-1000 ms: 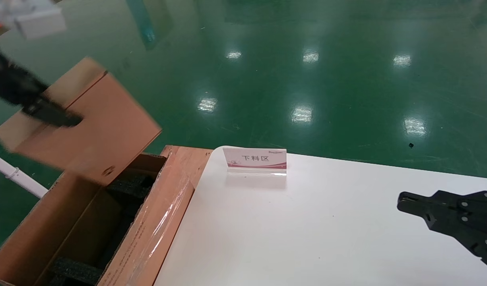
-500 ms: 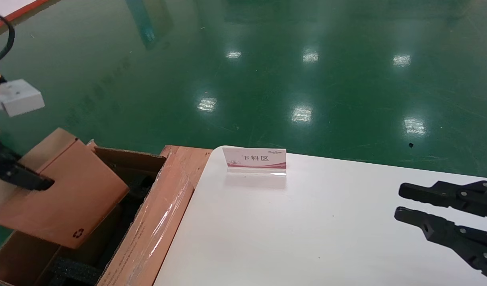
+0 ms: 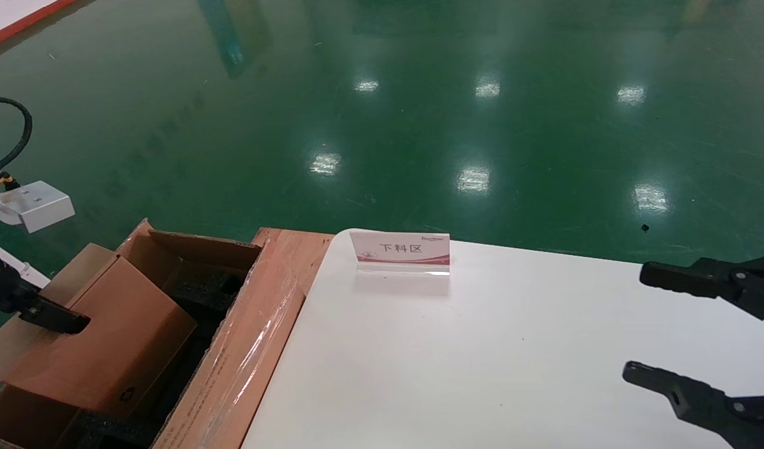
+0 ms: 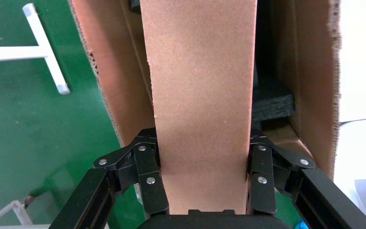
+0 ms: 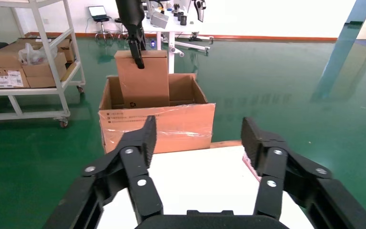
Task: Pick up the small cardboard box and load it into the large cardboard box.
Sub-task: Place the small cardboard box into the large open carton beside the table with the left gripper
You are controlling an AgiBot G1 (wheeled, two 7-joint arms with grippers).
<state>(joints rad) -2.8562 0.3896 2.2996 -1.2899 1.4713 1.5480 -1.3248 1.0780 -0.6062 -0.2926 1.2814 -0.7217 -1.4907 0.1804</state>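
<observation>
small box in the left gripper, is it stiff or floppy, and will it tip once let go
Probably stiff: the small box shows flat, uncreased faces where the left gripper clamps its narrow sides. Likely light, since one gripper carries it. It hangs tilted, lower end partly inside the large box, so on release it may lean against a wall or the foam.

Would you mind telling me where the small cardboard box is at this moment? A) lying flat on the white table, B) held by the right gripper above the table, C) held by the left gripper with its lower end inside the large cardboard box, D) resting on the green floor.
C: the left gripper clamps the small cardboard box, whose lower end sits inside the large cardboard box; the right gripper is open over the table, holding nothing.
</observation>
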